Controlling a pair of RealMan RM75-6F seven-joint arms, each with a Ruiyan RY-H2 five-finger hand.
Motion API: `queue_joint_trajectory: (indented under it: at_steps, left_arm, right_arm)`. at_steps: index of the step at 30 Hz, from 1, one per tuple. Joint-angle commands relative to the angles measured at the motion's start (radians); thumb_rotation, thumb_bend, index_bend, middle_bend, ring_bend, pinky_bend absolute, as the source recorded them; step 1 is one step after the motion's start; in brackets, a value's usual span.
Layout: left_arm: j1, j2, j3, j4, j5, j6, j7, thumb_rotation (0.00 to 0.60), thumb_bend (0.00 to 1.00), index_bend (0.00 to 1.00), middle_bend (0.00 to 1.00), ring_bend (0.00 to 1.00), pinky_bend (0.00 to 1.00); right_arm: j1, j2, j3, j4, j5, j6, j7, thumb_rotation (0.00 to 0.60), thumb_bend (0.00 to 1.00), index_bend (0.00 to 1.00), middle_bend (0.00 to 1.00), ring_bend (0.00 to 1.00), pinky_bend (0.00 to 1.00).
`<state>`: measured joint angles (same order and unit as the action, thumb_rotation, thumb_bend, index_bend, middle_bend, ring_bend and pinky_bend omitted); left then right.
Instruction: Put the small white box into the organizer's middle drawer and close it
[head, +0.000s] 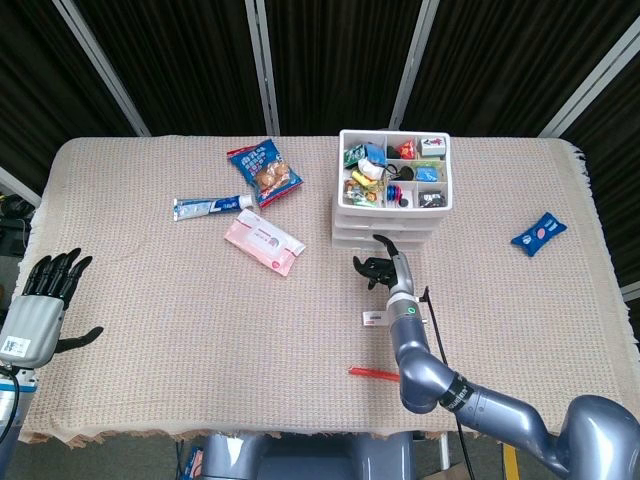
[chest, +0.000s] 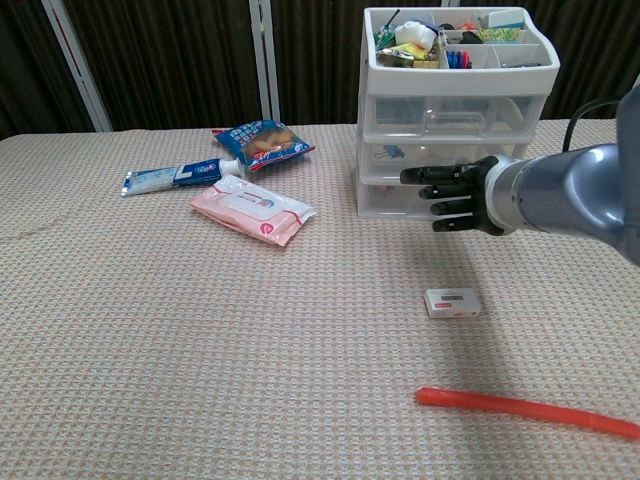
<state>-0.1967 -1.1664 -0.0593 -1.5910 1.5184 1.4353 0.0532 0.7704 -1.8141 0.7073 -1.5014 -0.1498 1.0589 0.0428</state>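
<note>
Your surface (head: 150, 330) has open room in front of the organizer (chest: 455, 110), whose three drawers all sit shut. Your right hand (chest: 462, 194), fingers (chest: 425, 176) spread and holding nothing, hovers just before the lower drawers, far nearer the work than your left hand (head: 42, 303), which idles open at the left edge. The small white box (chest: 452, 302) lies flat below that right hand, long axis across, the red stick (chest: 525, 410) nearer you
</note>
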Motion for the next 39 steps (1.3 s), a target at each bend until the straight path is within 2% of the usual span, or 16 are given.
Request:
queue_joint_trajectory:
  at_steps: [1,8,19,31,39]
  left_arm:
    - [-0.001,0.001,0.0,-0.001,-0.002,-0.003,-0.001,0.6,0.01,0.0,0.0,0.0,0.0]
    - [-0.003,0.0,0.0,-0.003,-0.003,-0.007,0.004,0.6,0.01,0.0,0.0,0.0,0.0]
    - [-0.004,0.0,-0.001,-0.002,-0.006,-0.008,0.008,0.6,0.01,0.0,0.0,0.0,0.0]
    - [-0.005,0.001,-0.001,-0.002,-0.01,-0.011,0.009,0.6,0.01,0.0,0.0,0.0,0.0]
    - [-0.005,0.0,-0.003,-0.004,-0.017,-0.013,0.01,0.6,0.01,0.0,0.0,0.0,0.0]
  right_arm:
    - [0.002,-0.005,0.009,0.005,-0.006,0.01,0.008,0.6,0.27,0.13,0.79,0.82,0.73]
    - [0.003,-0.005,0.022,0.0,0.023,0.005,0.008,0.6,0.27,0.15,0.79,0.82,0.73]
    - [0.033,-0.009,0.09,0.067,0.133,-0.044,0.011,0.6,0.28,0.22,0.79,0.82,0.73]
    - [0.053,-0.001,0.111,0.113,0.198,-0.06,-0.015,0.6,0.28,0.35,0.79,0.82,0.73]
    - [0.06,0.003,0.11,0.122,0.22,-0.069,-0.032,0.6,0.28,0.37,0.79,0.82,0.73]
